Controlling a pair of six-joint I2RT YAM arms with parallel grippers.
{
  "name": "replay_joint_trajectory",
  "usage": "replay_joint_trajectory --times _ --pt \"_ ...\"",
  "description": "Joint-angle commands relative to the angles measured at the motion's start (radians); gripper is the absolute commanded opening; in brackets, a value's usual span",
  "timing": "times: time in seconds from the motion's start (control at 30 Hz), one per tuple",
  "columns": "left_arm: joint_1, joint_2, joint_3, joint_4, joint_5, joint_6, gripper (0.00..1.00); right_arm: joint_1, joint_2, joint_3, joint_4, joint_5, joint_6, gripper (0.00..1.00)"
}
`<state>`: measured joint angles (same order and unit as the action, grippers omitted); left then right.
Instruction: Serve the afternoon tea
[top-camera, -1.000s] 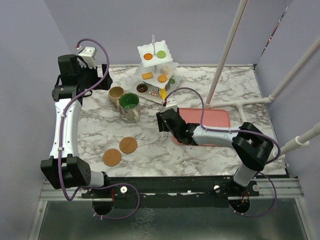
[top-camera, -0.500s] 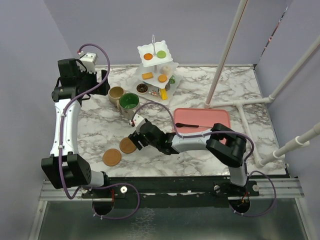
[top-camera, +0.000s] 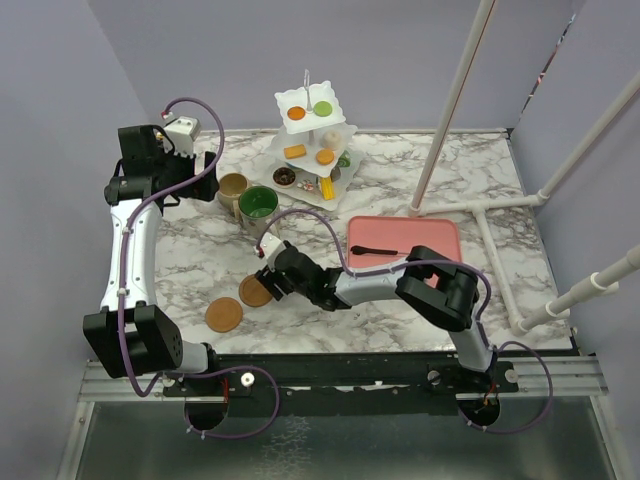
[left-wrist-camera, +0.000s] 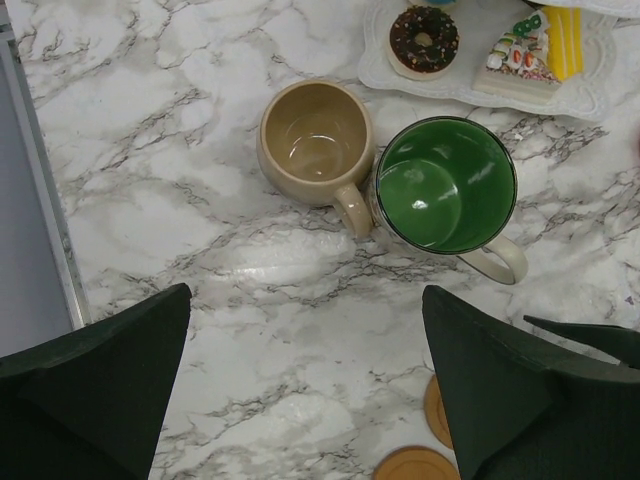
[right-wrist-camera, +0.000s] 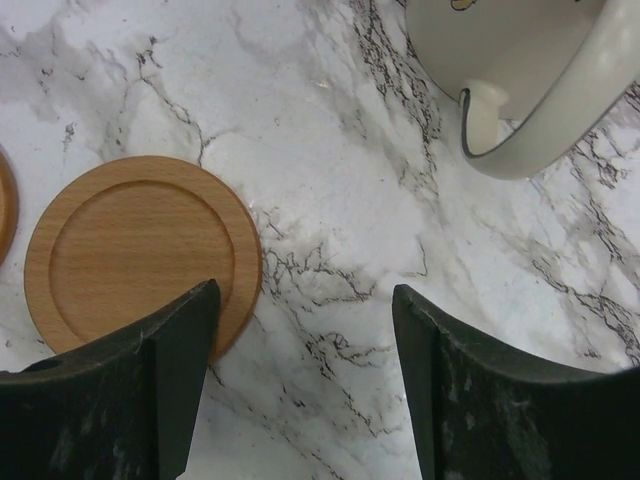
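In the top view, the stand (top-camera: 284, 99) is seen at the 12 o'clock edge of the table (top-camera: 200, 260), with pastries (top-camera: 296, 113) on its tiers. At the stand's 8 o'clock the beige mug (top-camera: 232, 187) and the green mug (top-camera: 258, 204) are set upright, side by side. The first coaster (top-camera: 254, 292) lies at 7 o'clock of the table's centre, with the second coaster (top-camera: 223, 314) just beside it at its 8 o'clock. A pink tray (top-camera: 430, 235) bearing black tongs (top-camera: 375, 250) is seen at 3 o'clock. The right end effector (top-camera: 268, 280) is lowered at the first coaster's 1 o'clock edge. The left end effector (top-camera: 207, 172) is held at the beige mug's 10 o'clock. In the left wrist view, its fingers (left-wrist-camera: 100, 390) are spread wide, with only bare marble between them. Both mugs are seen empty at 12 o'clock, each handle pointing to 5 o'clock. A donut (left-wrist-camera: 423, 40) and a cake slice (left-wrist-camera: 515, 62) lie on the stand's bottom tier. In the right wrist view, the fingers (right-wrist-camera: 130, 400) are parted over bare marble, nothing being gripped. One fingertip overlaps the first coaster's 5 o'clock edge, though contact cannot be told. The green mug's handle is seen at 1 o'clock.
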<state>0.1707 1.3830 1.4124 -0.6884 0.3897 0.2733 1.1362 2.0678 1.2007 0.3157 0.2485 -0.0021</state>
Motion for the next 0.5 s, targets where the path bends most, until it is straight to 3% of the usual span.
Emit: replay_joint_trajectory --times 0.0,0.27,0.47 --pt "0.006 -0.01 -0.012 -0.039 0.016 0.079 0.99 -0.004 -0.004 -0.094 -0.039 0.135 -0.023 0.69" --pt "0.006 -0.016 -0.021 -0.051 0.029 0.096 0.99 -0.158 -0.145 -0.286 0.006 0.136 0.089 0.64" --pt "0.007 -0.016 0.0 -0.057 0.046 0.095 0.99 -0.211 -0.15 -0.261 -0.032 0.156 0.078 0.64"
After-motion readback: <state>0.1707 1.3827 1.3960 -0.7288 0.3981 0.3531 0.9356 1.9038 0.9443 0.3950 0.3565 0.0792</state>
